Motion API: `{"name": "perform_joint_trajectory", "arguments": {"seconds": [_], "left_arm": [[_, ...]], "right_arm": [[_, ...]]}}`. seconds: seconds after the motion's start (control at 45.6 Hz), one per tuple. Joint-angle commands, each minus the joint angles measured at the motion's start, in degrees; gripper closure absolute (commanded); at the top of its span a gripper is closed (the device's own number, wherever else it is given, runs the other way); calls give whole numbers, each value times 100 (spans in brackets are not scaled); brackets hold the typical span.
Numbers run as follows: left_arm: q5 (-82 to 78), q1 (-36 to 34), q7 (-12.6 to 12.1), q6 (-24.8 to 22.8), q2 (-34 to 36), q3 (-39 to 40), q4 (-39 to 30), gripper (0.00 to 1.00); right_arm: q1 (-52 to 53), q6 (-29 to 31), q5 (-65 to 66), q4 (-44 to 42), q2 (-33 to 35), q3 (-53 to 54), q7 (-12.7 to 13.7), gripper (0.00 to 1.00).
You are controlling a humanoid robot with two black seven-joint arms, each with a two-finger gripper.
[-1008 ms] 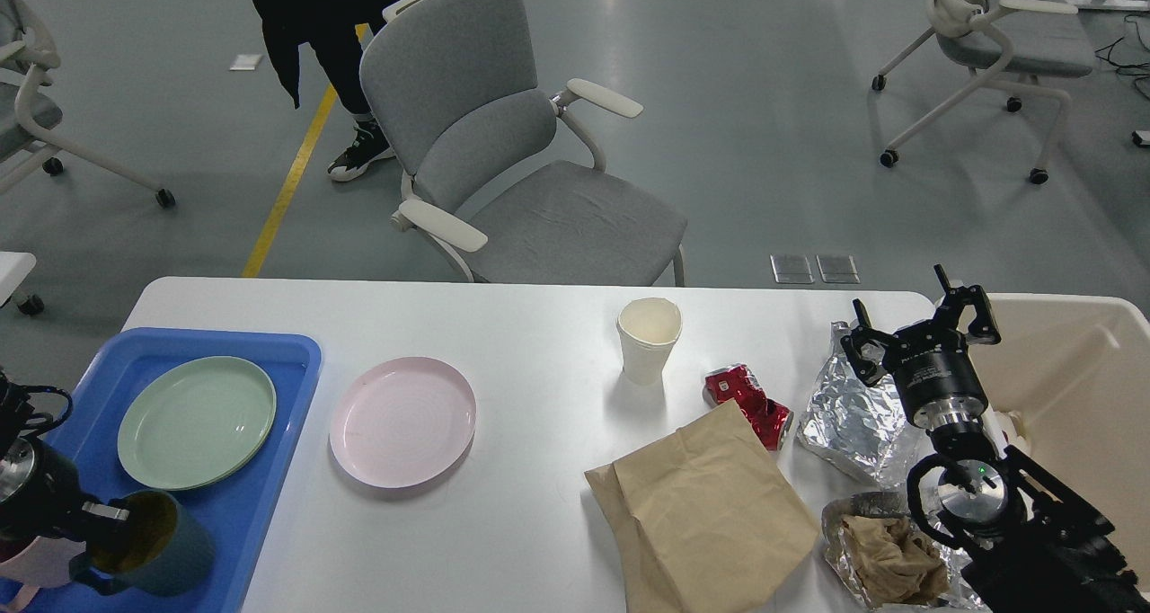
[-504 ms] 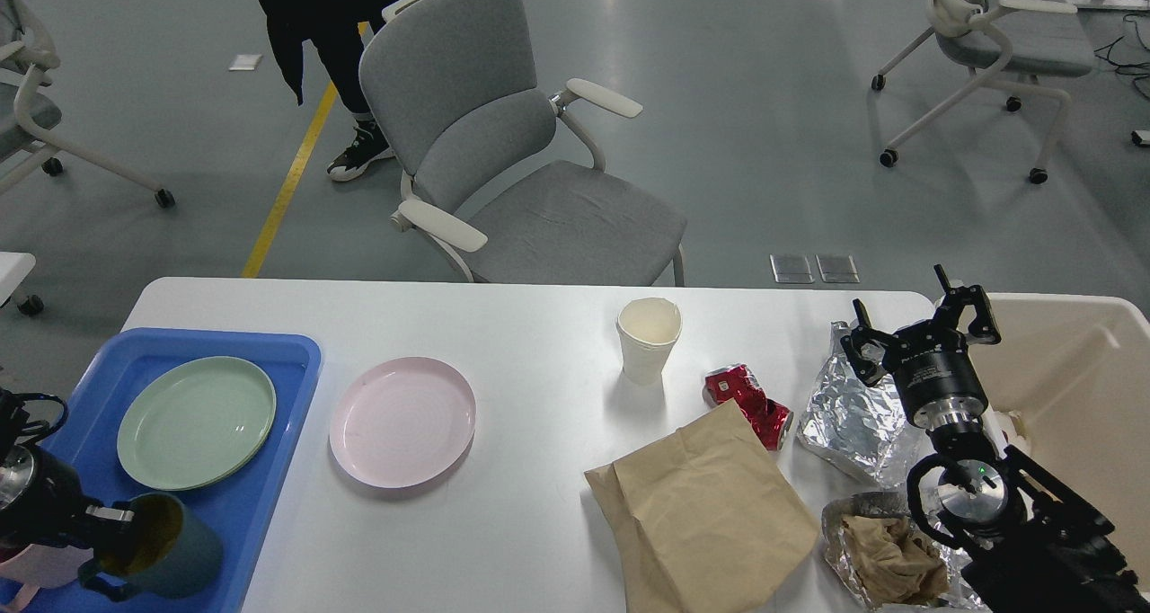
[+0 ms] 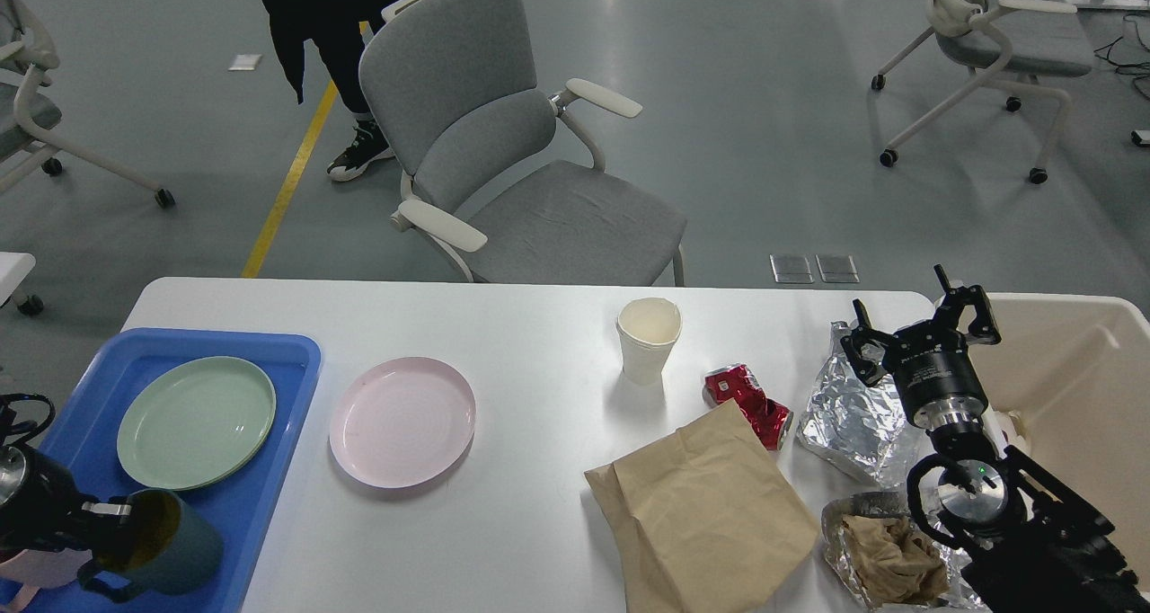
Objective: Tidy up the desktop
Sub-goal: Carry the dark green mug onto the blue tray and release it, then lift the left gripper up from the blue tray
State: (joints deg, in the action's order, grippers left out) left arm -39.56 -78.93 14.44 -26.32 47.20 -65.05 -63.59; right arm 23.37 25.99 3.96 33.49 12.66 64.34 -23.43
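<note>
The bench (image 3: 539,343), a white top with rounded corners, spans the middle and lower view; a grey chair (image 3: 512,155) stands behind its far edge. A beige bin (image 3: 1078,388) sits at the bench's right end. A blue tray (image 3: 260,496) lies on the left end and carries a green plate (image 3: 196,421) and a dark teal mug (image 3: 171,550). A brown paper bag (image 3: 710,505) lies flat near the front right. A pink plate (image 3: 402,421) rests just beside the tray. Crumpled foil (image 3: 849,415) lies near the bin, with a crushed red can (image 3: 750,402) between foil and bag. A white paper cup (image 3: 649,339) stands upright. The right tool (image 3: 921,325) hangs above the foil, fingers spread. The left tool (image 3: 112,511) meets the mug's rim; I cannot tell whether it is spread or pinching.
</note>
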Motion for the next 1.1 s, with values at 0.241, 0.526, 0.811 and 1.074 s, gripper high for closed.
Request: {"name": "perform_joint_trajectory", "arguments": {"seconds": [0.241,0.526,0.811,1.074], "left_arm": [[80,-298,-46,48,61,-324,-285,100],[106,-921,-2,-321,228,-614,-338,36],[1160,-2433,-29,-1700,-62,-1748,-338,6],[1292,-3821,6,-2667,-545,-2126,-566,5]], "right_arm": [[0,2,0,0,0,0,-3,0],[0,2,0,0,0,0,-3,0],[0,2,0,0,0,0,-3,0],[0,2,0,0,0,0,5,0]]}}
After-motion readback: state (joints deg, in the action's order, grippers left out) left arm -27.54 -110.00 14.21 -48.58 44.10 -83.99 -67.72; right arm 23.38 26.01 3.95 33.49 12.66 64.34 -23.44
